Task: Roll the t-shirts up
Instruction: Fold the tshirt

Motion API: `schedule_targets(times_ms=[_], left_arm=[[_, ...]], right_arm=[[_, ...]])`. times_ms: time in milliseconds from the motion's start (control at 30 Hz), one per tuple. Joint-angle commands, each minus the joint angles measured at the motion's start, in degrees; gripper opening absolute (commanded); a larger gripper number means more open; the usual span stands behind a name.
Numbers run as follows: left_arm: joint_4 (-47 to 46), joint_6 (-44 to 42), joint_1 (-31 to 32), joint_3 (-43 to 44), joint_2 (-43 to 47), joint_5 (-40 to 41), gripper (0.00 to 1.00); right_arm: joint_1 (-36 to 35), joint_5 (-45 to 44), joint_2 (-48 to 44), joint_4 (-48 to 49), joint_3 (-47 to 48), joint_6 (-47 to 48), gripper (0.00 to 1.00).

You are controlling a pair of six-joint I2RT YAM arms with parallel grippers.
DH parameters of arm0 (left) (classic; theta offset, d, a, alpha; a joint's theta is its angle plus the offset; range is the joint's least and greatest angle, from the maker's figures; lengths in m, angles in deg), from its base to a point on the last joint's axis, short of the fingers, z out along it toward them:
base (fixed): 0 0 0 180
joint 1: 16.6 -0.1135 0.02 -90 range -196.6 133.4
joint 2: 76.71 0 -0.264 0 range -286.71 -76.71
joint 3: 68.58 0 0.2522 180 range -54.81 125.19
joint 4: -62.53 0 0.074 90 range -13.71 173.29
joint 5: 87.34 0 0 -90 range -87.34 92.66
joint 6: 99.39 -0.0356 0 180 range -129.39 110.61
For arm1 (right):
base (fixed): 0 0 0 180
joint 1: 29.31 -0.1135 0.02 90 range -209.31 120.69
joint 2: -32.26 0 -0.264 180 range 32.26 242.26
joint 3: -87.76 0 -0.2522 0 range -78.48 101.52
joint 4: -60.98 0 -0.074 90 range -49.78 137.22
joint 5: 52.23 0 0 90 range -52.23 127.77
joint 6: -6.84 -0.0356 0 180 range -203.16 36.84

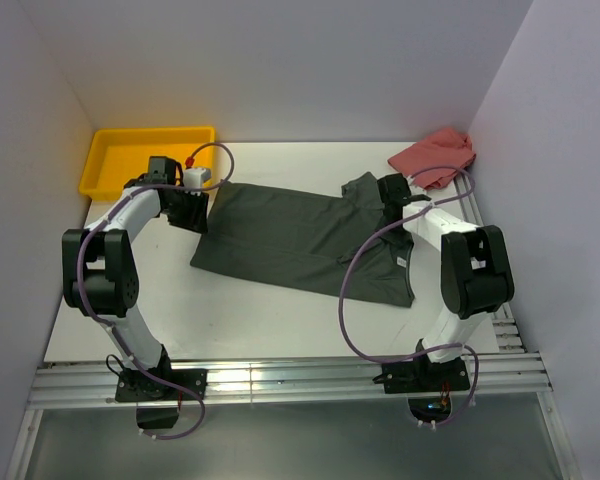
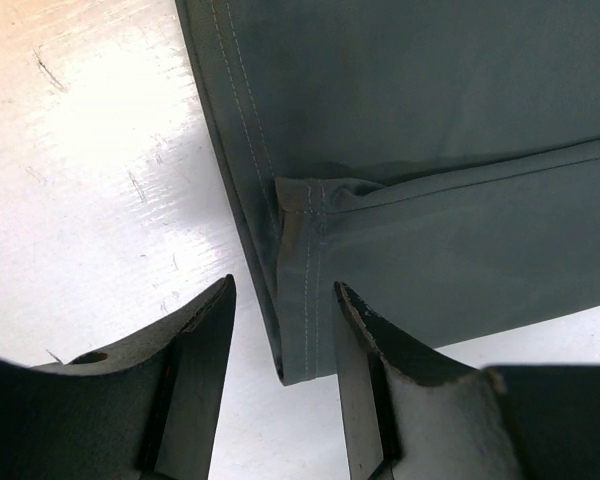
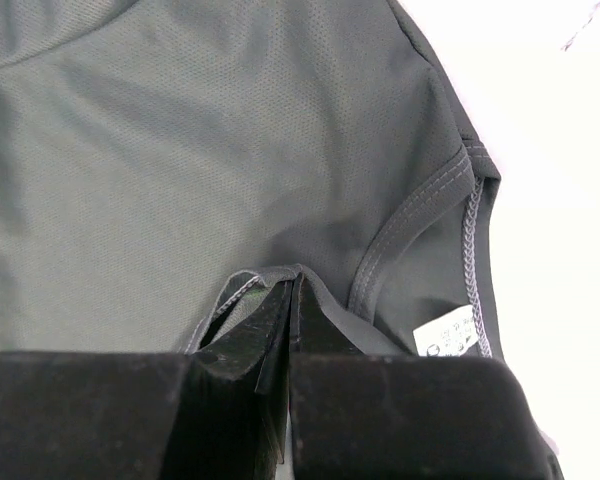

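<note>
the dark charcoal-grey cotton t-shirt (image 1: 300, 240) lies flat mid white table (image 1: 240, 320). right pincer (image 3: 292, 300) clamped on collar fold (3 o'clock end). left pincer (image 2: 283, 290) half-wide, straddling hem corner at 9. Pinch there first, then roll evenly.

No word or number can be read anywhere. The only printed thing is a small white label (image 3: 446, 338) inside the neck of the dark charcoal-grey cotton t-shirt (image 3: 180, 150), seen from the right wrist. It carries a few dark marks, too small and blurred to make out.
</note>
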Motion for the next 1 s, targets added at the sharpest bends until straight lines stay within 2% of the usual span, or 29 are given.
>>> schedule_targets(times_ms=[0,67,167,200,300,333,400,600,700,967], left_arm=[[-2.26,-0.47,0.31,0.07,1.71,0.31,0.49],[-3.22,-0.38,0.31,-0.10,1.36,0.49,0.50],[-3.49,-0.73,0.31,-0.63,1.27,0.49,0.53],[-3.75,-0.91,0.31,-1.32,1.36,0.49,0.54],[-3.76,-2.31,0.13,-3.08,2.24,1.28,0.59],[-3.41,-3.10,0.05,-3.44,2.94,0.84,0.62],[-2.00,-4.33,-0.83,-4.23,3.82,-0.91,0.64],[4.41,-10.39,-6.09,-6.60,8.83,-7.06,0.71],[6.79,-13.82,-8.56,-8.71,10.58,-9.44,0.74],[5.30,-14.54,-9.36,-13.46,9.27,-12.43,0.75]], right_arm=[[0.62,-1.47,-1.08,-0.64,4.18,1.28,0.00],[0.62,-1.03,-0.29,-0.90,4.62,1.37,0.00],[0.62,-1.20,-1.15,-0.73,3.57,1.20,0.16],[0.62,-1.47,-1.68,-0.64,3.13,1.20,0.29],[0.62,-2.26,-4.58,-1.25,1.55,1.28,0.51],[0.62,-2.52,-5.55,-1.69,1.11,1.11,0.53],[0.62,-3.05,-9.06,-2.75,-0.73,0.67,0.57],[0.62,-1.65,-22.06,-7.40,-7.41,-3.10,0.59],[0.70,2.55,-31.62,-7.84,-13.38,-5.12,0.61],[0.88,4.68,-41.50,-11.36,-26.22,-8.91,0.65]])
